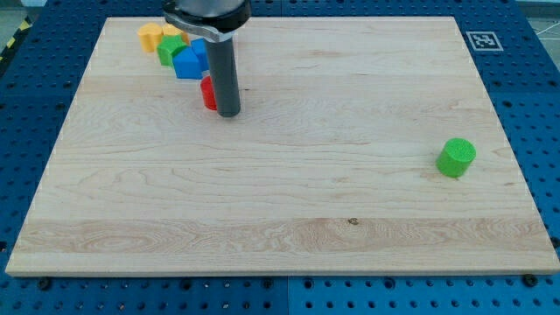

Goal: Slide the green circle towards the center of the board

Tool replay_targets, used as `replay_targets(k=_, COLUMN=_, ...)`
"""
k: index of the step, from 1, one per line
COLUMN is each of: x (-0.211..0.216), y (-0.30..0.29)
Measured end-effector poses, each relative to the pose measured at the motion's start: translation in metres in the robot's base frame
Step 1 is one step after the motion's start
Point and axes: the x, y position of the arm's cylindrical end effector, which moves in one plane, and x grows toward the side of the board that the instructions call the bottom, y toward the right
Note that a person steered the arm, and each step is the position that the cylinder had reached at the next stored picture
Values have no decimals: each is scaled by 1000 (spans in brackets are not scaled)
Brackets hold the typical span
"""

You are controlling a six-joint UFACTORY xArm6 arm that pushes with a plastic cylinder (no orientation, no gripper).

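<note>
Blocks are crowding the pale wooden tabletop (280, 210) at the view's top left: a yellow block (150, 35), a green block (168, 50), a blue block (187, 61) and a small red block (208, 93). My tip (228, 113), a plain rod tool with nothing to open or clamp, is sitting just beside the red one. Well apart at the view's right, the green plastic circle (456, 157) is standing alone; it is looking light, rigid and ready to slide, best pushed on its right wall.

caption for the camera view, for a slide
My tip beside a red block at upper left; green circle alone at right.
</note>
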Motion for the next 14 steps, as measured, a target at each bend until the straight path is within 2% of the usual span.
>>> replay_targets(k=1, x=-16, y=-37)
replay_targets(k=2, x=-40, y=-36)
replay_targets(k=3, x=-9, y=21)
replay_targets(k=4, x=27, y=129)
replay_targets(k=5, x=43, y=235)
replay_targets(k=6, x=37, y=316)
replay_targets(k=7, x=103, y=347)
replay_targets(k=8, x=127, y=332)
replay_targets(k=9, x=96, y=323)
replay_targets(k=11, x=74, y=242)
replay_targets(k=14, x=22, y=239)
